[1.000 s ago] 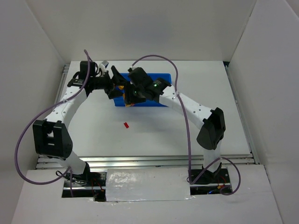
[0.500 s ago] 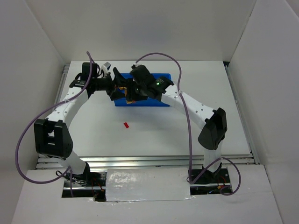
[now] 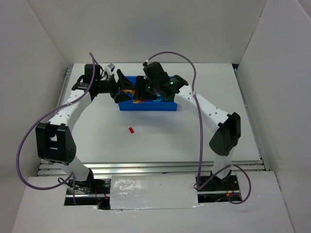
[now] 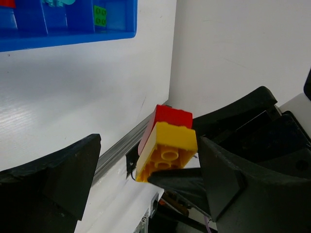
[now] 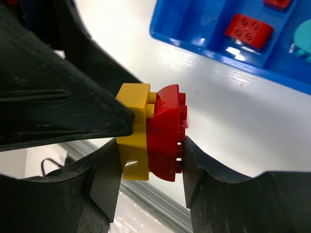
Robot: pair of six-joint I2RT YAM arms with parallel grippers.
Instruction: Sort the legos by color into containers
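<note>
A yellow lego (image 5: 132, 127) stuck to a red lego (image 5: 165, 130) hangs in the air, with my right gripper (image 5: 148, 165) shut on the pair. My left gripper (image 4: 146, 162) stands open around the same pair, the yellow lego (image 4: 167, 148) below and the red lego (image 4: 170, 115) above. One of its fingers (image 5: 58, 107) touches the yellow side; the other is well clear. In the top view both grippers meet at the left end of the blue tray (image 3: 150, 107), left gripper (image 3: 122, 87), right gripper (image 3: 140, 90). Another red lego (image 3: 130, 130) lies on the table.
The tray's compartments hold a red lego (image 5: 248, 30), a teal piece (image 5: 303, 41) and a green lego (image 4: 100, 15). The table's metal rail (image 4: 121, 145) and the white side wall (image 4: 233, 53) stand well behind the left gripper.
The right arm has drawn back and up over the tray with the stacked pair, uncovering more of the tray. The left gripper's jaws have narrowed a little.
</note>
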